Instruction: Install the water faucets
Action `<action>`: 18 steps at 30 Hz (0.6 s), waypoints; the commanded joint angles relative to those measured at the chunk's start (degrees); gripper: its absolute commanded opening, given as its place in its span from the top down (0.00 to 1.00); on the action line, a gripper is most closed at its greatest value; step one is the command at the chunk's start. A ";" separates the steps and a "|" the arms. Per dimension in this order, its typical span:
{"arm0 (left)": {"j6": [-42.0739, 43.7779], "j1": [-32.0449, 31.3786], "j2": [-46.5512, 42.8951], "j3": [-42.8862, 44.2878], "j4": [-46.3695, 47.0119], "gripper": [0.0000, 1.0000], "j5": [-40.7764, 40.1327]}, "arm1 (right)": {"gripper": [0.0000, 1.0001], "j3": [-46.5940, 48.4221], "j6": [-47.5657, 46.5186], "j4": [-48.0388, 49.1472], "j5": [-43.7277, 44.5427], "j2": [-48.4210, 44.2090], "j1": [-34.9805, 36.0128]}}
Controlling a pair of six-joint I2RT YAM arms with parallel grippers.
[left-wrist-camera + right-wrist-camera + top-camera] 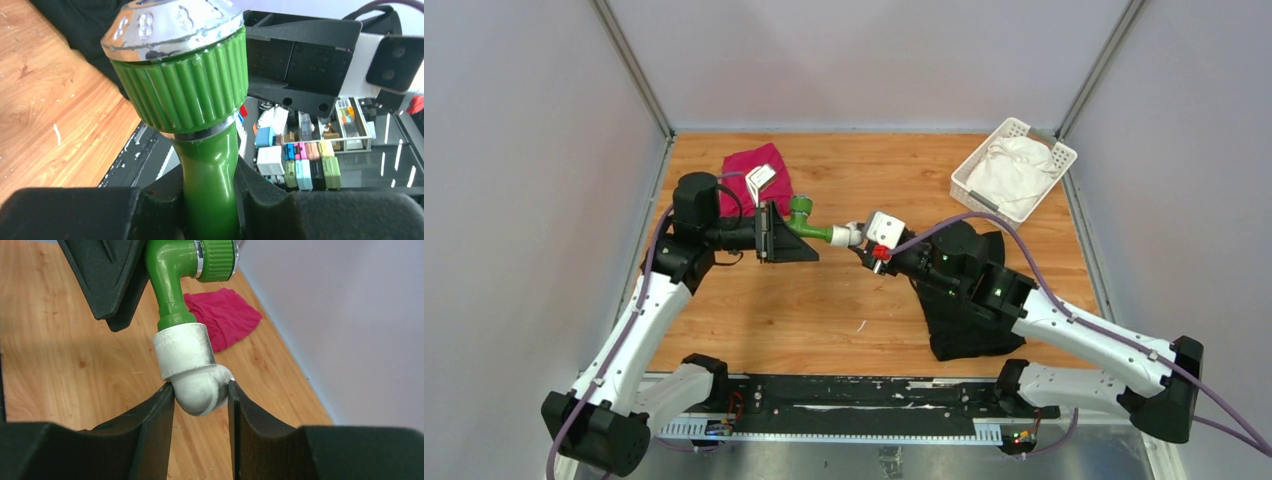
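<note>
Writing: raised marks show on the collar of the white elbow fitting (186, 352) and on the silver cap of the tap's knob. Neither can be read.

Count: one green tap (807, 222), one white elbow fitting, one red cloth (754, 172), one black cloth (964, 320), one white cloth (1014, 170) lying in one white basket (969, 190).

Left arm: rises from its base and bends inward, with the wrist pointing right. The left pincer (210, 210) is clenched on the tap's green stem, below the ribbed knob.

Right arm: reaches left across the black cloth, with the wrist pointing left. The right pincer (200, 405) grasps the rounded bend of the fitting, one finger on each side.

Task items: the tap's end sits inside the fitting's collar. The joined pair is held between the two pincers, above the middle of the wooden worktop (824, 310).
</note>
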 commanded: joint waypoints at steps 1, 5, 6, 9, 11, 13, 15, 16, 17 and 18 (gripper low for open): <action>4.47 -0.31 -2.67 -0.41 6.31 1.00 4.49 | 0.65 3.52 14.46 -0.37 -12.97 1.99 -2.75; 3.91 -0.31 -3.57 -0.85 8.26 1.00 4.64 | 0.64 4.26 20.44 -0.40 -19.03 3.88 -6.22; 3.67 -0.31 -3.60 -1.01 8.62 1.00 4.67 | 0.64 4.35 21.14 -0.40 -19.87 4.37 -6.51; 3.10 -0.31 -3.62 -1.45 9.17 1.00 3.80 | 0.48 4.45 21.85 -0.51 -20.94 5.35 -6.99; 2.56 -0.31 -3.10 -1.80 9.25 1.00 2.68 | 0.22 4.66 21.66 -2.09 -19.37 5.51 -7.12; 2.73 -0.31 -2.18 -1.87 8.54 1.00 0.52 | 0.09 4.71 21.16 -4.62 -14.83 4.99 -7.43; 3.28 -0.23 -0.84 -2.02 7.08 1.00 -2.23 | 0.04 4.34 21.14 -8.35 -11.01 3.56 -8.30; 3.91 -0.19 0.13 -2.12 5.79 1.00 -3.36 | 0.02 3.81 21.66 -9.36 -9.42 2.62 -9.21; 4.42 -0.21 1.06 -2.18 5.11 1.00 -4.04 | 0.01 2.99 22.89 -10.40 -7.90 1.58 -10.21; 4.98 -0.19 2.02 -2.14 4.54 1.00 -4.91 | 0.01 2.09 24.03 -11.21 -6.51 0.61 -11.63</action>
